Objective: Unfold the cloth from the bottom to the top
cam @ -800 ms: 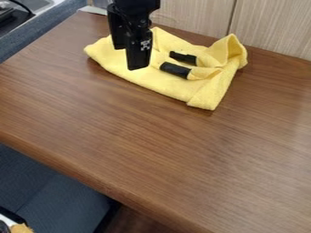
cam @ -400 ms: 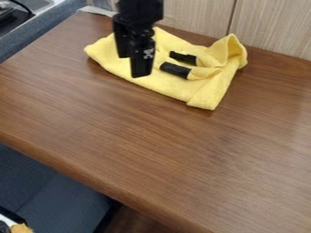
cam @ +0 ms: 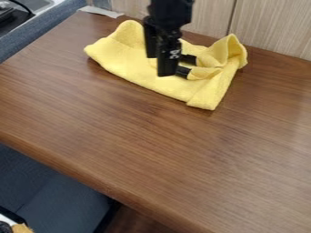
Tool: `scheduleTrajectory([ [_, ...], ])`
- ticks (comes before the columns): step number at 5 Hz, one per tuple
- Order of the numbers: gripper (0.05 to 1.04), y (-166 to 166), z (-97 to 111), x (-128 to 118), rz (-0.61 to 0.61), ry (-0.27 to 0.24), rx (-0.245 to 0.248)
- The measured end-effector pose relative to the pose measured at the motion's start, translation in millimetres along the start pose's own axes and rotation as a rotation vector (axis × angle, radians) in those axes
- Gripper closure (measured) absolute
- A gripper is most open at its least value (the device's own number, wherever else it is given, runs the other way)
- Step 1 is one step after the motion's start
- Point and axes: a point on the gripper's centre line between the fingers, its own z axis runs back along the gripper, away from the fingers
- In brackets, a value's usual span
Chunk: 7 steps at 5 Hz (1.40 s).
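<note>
The black gripper [cam: 158,65] hangs over the middle of the yellow cloth [cam: 124,59], its two fingers apart with nothing seen between them. How high it is above the fabric cannot be told. The cloth lies folded and crumpled near the back of the table, with a raised, curled fold at its right corner and a rounded flap at its upper left. Two short black pieces, one farther back [cam: 189,58] and one nearer [cam: 183,71], rest on it just right of the gripper, their right ends against the folds; the gripper partly covers them.
The brown wooden table [cam: 164,150] has its front edge running from the left side down to the bottom. A pale wooden panel [cam: 270,27] stands close behind the cloth. A flat whitish strip [cam: 100,11] lies at the table's back left corner.
My gripper has moved right across the cloth, after dipping a little lower partway. It now partly covers the black pieces, and the cloth's upper left flap has come into sight. The cloth has not visibly shifted.
</note>
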Motion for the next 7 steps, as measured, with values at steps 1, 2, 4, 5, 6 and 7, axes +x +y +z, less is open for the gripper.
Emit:
scheduleTrajectory([
  [1, 0.083, 3, -8, 13, -0.046, 0.007, -0.007],
  [2, 0.083, 8, -17, 20, -0.075, 0.025, -0.028],
  [4, 0.118, 7, -32, 29, -0.114, 0.068, -0.027],
  [5, 0.382, 10, -33, 29, -0.104, 0.071, -0.014],
  [6, 0.665, 10, -34, 30, -0.1, 0.072, -0.006],
  [7, 0.867, 9, -35, 29, -0.1, 0.075, -0.007],
])
